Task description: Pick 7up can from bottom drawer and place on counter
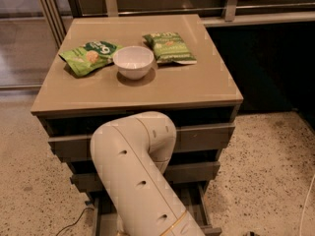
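At the frame's lower centre, the cream-white tubular robot arm [138, 181] bends down into the open grey-brown bottom drawer [194, 199], hiding the gripper, whose grip cannot be told

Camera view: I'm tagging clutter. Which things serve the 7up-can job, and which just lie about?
Job: bottom drawer, counter, arm; pincer and 7up can are unseen, hidden past the arm.
Lying about: white bowl, left snack bag, right snack bag.

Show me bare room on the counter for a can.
Bare: the front strip of the counter below the white bowl, and the right edge beside the right snack bag. Crowded: back row from the left snack bag. The gripper is hidden behind the arm.
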`<state>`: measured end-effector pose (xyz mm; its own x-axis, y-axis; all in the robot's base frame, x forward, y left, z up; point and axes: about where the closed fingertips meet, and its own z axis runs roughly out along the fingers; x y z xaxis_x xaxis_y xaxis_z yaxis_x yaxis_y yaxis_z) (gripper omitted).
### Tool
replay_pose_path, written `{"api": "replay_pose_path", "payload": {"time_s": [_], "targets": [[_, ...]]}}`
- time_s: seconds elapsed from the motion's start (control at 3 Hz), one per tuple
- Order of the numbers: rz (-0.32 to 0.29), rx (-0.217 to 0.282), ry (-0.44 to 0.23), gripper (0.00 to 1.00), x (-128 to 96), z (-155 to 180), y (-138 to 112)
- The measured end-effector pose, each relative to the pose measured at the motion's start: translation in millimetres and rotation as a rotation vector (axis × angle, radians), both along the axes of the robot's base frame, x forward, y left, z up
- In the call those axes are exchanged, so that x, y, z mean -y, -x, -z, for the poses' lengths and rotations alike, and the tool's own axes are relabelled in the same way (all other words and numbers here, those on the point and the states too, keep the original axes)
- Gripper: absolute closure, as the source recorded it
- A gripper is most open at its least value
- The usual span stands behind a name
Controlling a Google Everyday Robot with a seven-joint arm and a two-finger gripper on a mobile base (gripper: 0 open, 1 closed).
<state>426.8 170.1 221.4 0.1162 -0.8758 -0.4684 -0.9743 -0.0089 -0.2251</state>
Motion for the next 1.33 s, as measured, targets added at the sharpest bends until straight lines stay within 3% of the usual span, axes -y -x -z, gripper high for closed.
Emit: {"api": "replay_pose_path", "payload": {"time_s": [0.67,1.33], "targets": [[0.021,0.015,0.007,0.28,3.4,-0.6,-9.8],[0.09,0.055,0.017,0.23,18.0,0.7,-39.7]]}}
